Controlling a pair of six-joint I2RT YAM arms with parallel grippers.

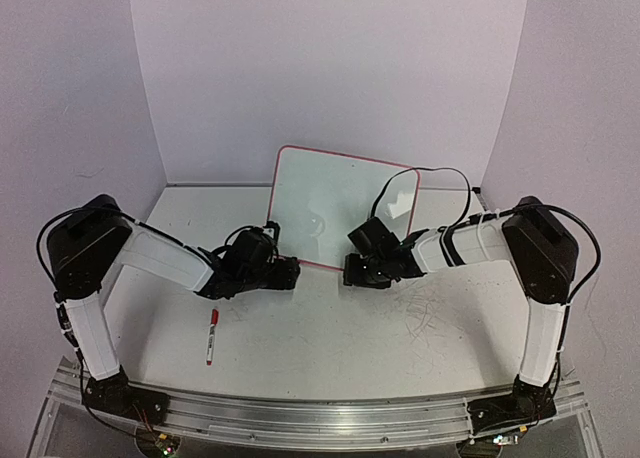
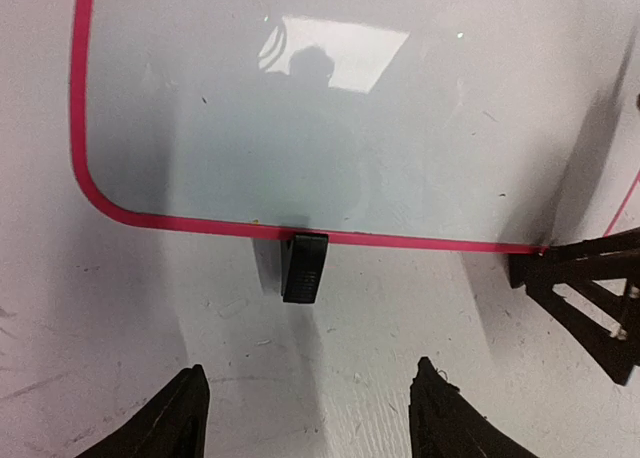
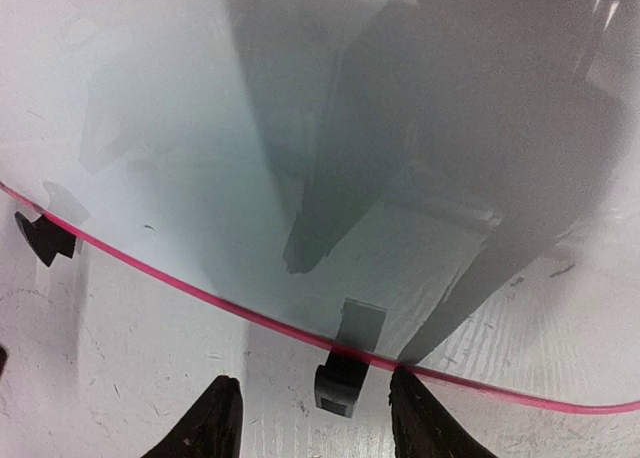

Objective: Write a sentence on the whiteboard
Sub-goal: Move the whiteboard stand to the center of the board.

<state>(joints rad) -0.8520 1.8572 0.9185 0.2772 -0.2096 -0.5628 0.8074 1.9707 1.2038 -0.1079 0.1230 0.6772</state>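
Observation:
The whiteboard [image 1: 335, 203] stands upright at the back middle of the table, leaning back, its glossy face [image 2: 330, 128] blank inside a pink-red rim. No sentence shows on it. My left gripper [image 1: 290, 273] is low at the board's lower left corner, open [image 2: 310, 370], with bare table between its fingers and a black stand foot [image 2: 304, 266] just ahead. My right gripper [image 1: 352, 271] is at the board's lower right, open [image 3: 314, 380], fingertips either side of another black foot [image 3: 340, 380] with gaps on both sides. Its right fingertip [image 3: 402, 383] reaches the rim.
A white marker with a red cap [image 1: 211, 336] lies on the table in front of the left arm. The right gripper's black body [image 2: 590, 298] shows at the right of the left wrist view. White walls close in the back and sides.

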